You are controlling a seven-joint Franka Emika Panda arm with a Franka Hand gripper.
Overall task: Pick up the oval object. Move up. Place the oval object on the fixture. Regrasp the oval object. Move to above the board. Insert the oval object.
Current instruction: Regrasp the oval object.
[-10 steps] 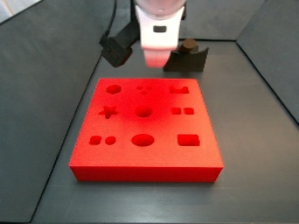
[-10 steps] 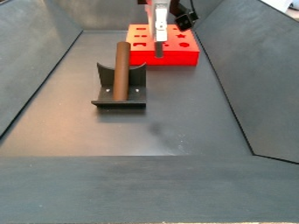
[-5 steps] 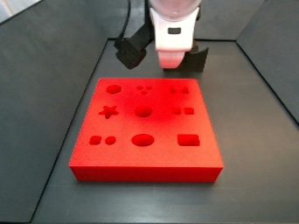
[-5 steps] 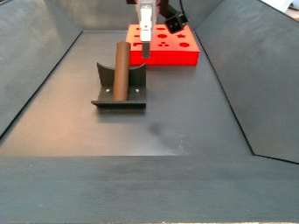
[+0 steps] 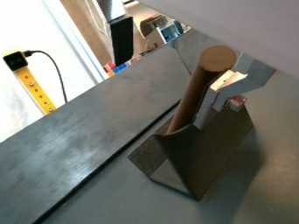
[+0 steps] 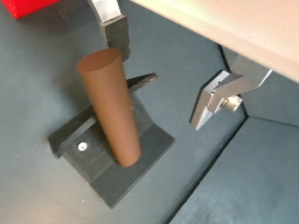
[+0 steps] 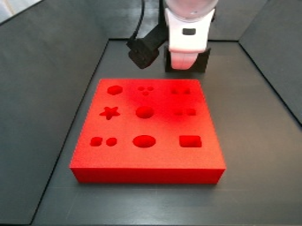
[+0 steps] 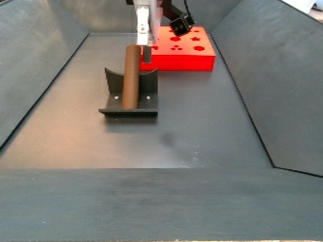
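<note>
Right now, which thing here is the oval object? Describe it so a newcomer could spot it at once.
Start at the red board, then look to the dark fixture on the grey floor. The oval object is the brown round-ended rod leaning in it, near the open gripper's fingers; nothing else is brown.
</note>
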